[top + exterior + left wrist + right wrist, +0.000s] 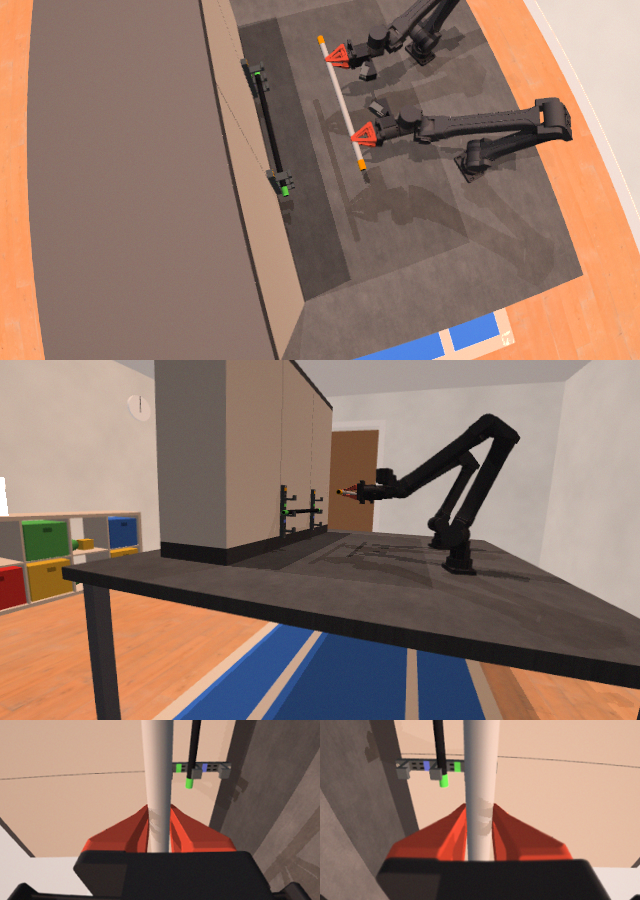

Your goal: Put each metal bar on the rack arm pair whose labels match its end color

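Observation:
A white bar (341, 97) (158, 768) (482, 760) with orange ends is held in the air, away from the wall in front of the rack. My left gripper (353, 138) (159, 809) is shut on it near one end, my right gripper (327, 59) (479, 810) near the other. A black bar (270, 131) (301, 511) (194, 744) (440, 742) with green ends lies across the middle pair of rack arms, below the green labels (178, 768) (457, 767). The blue labels (204, 767) (426, 765) are lower; an orange label (284, 489) is at the top. The white bar hides the orange labels in both wrist views.
The rack's uprights (283, 527) stand against the beige wall panel (287, 280) (252, 460). The empty top rack arms stick out above the black bar, and the empty bottom arms below it. The dark table top (400, 270) (380, 595) lies under the raised arms.

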You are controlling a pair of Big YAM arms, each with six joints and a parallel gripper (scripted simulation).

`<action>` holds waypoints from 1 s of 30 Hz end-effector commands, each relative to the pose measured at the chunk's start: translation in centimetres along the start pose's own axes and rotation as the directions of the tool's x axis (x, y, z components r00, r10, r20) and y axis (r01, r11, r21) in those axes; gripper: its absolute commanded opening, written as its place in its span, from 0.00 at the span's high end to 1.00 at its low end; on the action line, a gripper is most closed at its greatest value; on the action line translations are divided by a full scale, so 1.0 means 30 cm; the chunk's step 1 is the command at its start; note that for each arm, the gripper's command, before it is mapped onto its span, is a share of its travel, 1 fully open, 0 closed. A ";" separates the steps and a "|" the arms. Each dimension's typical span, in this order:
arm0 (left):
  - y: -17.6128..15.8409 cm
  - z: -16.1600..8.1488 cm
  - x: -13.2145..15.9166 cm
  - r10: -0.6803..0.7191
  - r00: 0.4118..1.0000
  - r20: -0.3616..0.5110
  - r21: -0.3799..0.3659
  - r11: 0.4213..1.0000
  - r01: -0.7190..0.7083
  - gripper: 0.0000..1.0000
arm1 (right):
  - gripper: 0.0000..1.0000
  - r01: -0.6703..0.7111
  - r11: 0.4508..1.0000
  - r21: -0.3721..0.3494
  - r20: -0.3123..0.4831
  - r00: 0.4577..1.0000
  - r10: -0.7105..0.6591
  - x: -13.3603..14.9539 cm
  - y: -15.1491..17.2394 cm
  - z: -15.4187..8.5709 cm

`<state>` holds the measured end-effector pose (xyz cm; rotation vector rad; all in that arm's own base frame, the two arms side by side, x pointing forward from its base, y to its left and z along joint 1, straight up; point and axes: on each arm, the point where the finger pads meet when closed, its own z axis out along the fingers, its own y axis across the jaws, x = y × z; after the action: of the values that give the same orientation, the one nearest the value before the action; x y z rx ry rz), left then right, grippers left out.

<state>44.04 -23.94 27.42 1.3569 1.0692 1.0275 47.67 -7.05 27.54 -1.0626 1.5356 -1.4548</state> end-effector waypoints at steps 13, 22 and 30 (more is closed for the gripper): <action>0.227 0.061 0.014 -0.022 1.000 -0.018 -0.115 0.993 0.019 1.00 | 1.00 -0.018 0.996 0.093 -0.022 1.000 0.020 0.023 -0.184 0.044; 0.230 0.109 0.015 -0.022 1.000 -0.018 -0.115 0.993 0.019 1.00 | 1.00 -0.018 0.996 0.093 -0.022 1.000 0.020 0.023 -0.186 0.092; 0.228 0.141 0.016 -0.022 1.000 -0.019 -0.115 0.993 0.019 1.00 | 1.00 -0.018 0.996 0.093 -0.022 1.000 0.020 0.023 -0.183 0.124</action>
<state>46.07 -24.37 27.91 1.3567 1.0695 1.0257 49.57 -7.80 28.01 -1.0629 1.5385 -1.4533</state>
